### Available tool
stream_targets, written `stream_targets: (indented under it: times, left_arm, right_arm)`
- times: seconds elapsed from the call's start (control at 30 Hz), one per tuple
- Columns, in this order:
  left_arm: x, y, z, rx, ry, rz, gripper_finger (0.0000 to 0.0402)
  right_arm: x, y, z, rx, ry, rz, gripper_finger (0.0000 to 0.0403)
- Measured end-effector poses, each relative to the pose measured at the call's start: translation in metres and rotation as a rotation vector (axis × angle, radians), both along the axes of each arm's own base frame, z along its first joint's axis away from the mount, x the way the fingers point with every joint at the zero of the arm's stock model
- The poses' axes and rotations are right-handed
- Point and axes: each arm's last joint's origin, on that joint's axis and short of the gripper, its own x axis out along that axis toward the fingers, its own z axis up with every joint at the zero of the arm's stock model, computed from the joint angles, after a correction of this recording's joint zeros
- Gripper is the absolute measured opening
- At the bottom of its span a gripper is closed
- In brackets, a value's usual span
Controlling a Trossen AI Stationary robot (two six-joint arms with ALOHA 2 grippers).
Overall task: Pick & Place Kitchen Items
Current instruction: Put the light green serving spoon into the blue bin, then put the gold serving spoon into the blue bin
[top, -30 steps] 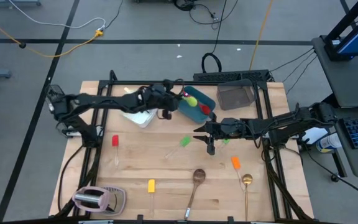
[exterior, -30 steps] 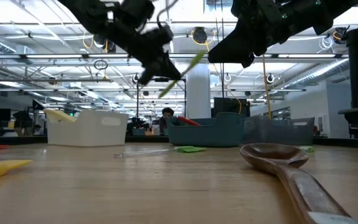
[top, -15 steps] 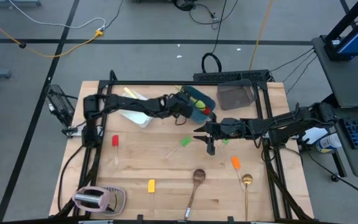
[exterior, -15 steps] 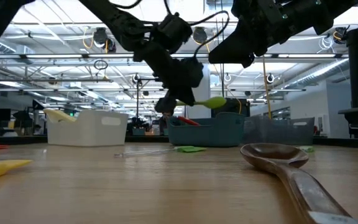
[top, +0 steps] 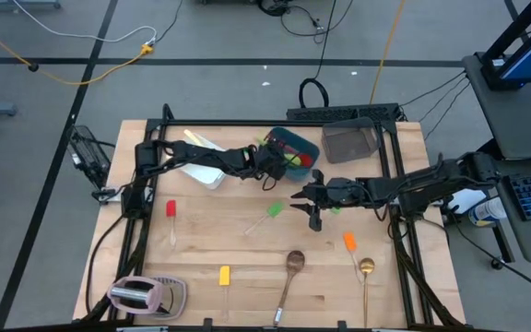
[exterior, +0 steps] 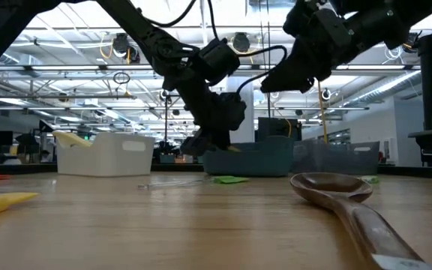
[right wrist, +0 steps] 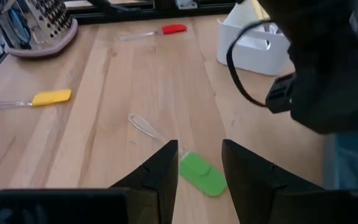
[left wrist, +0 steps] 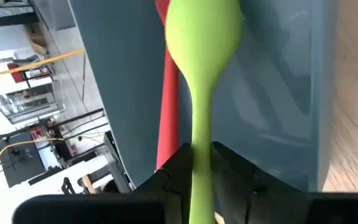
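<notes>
The left gripper (left wrist: 201,180) holds a green spoon (left wrist: 204,37) over the teal tub (top: 295,148), beside a red spoon (left wrist: 168,118). The right gripper (right wrist: 199,163) hangs partly open above the green spatula (right wrist: 202,173)

Table: a light wooden top (top: 247,277).
Landmark: the teal tub (top: 295,148) stood at the table's far middle.
White tub (top: 206,171): left of it.
Grey tub (top: 348,143): right of it.
Green spatula (top: 272,211): just in front.
Red spatula (top: 171,210): front-left.
Orange spatula (top: 349,243), gold spoon (top: 366,268): front-right.
Wooden spoon (top: 293,263), yellow spatula (top: 224,275): nearer the front edge.
Grater (top: 136,295): front-left corner.
</notes>
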Motion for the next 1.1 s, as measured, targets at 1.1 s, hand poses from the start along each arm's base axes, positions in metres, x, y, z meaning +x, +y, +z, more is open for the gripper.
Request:
stream_targets:
  times: [1.1]
  left_arm:
    - [-0.065, -0.063, 0.146, -0.694, -0.651, 0.344, 0.0140]
  right_arm:
    - [-0.039, 0.058, 0.050, 0.098, -0.130, 0.028, 0.0095]
